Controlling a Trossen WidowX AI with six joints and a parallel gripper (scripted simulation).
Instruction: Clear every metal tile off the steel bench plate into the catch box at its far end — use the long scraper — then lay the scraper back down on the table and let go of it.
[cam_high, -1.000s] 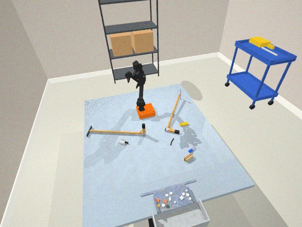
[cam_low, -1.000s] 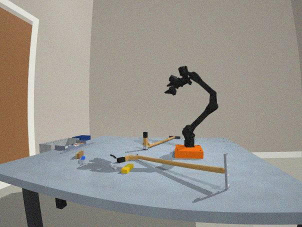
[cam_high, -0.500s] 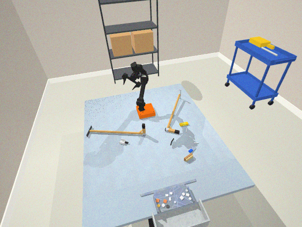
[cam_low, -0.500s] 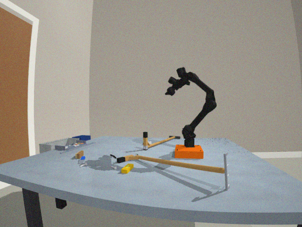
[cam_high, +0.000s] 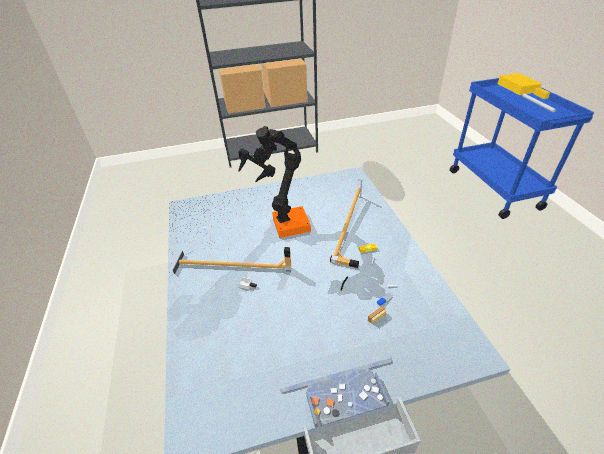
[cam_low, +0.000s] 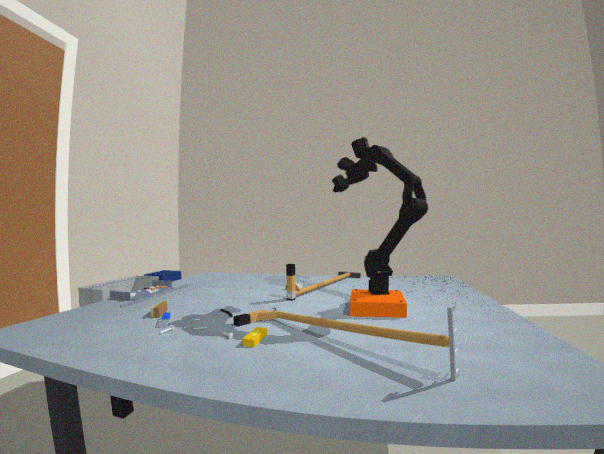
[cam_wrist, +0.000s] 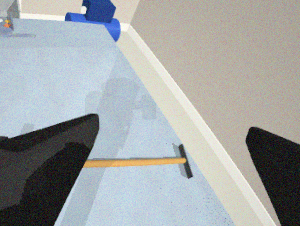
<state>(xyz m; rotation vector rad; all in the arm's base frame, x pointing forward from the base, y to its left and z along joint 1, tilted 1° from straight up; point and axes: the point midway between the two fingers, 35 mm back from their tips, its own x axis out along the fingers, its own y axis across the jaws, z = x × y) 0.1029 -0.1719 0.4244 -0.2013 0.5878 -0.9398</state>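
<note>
Scraper (cam_high: 230, 264) (cam_low: 322, 285) (cam_wrist: 135, 162) with the dark blade lies on the tabletop (cam_high: 275, 340) (cam_low: 175, 367) (cam_wrist: 40, 75), its short black-ended grip standing up. The pincer (cam_high: 249, 175) (cam_low: 340, 174) (cam_wrist: 174, 128) is spread wide, holding nothing, raised above the tabletop. White, orange and dark tiles (cam_high: 342, 386) (cam_low: 152, 289) (cam_wrist: 7, 23) sit on the bench plate (cam_high: 356, 377), beside the catch box (cam_high: 411, 425) (cam_low: 92, 295).

Catch box (cam_high: 411, 420) — cut off below; blue thing (cam_wrist: 99, 11) — cropped above, unclear.
</note>
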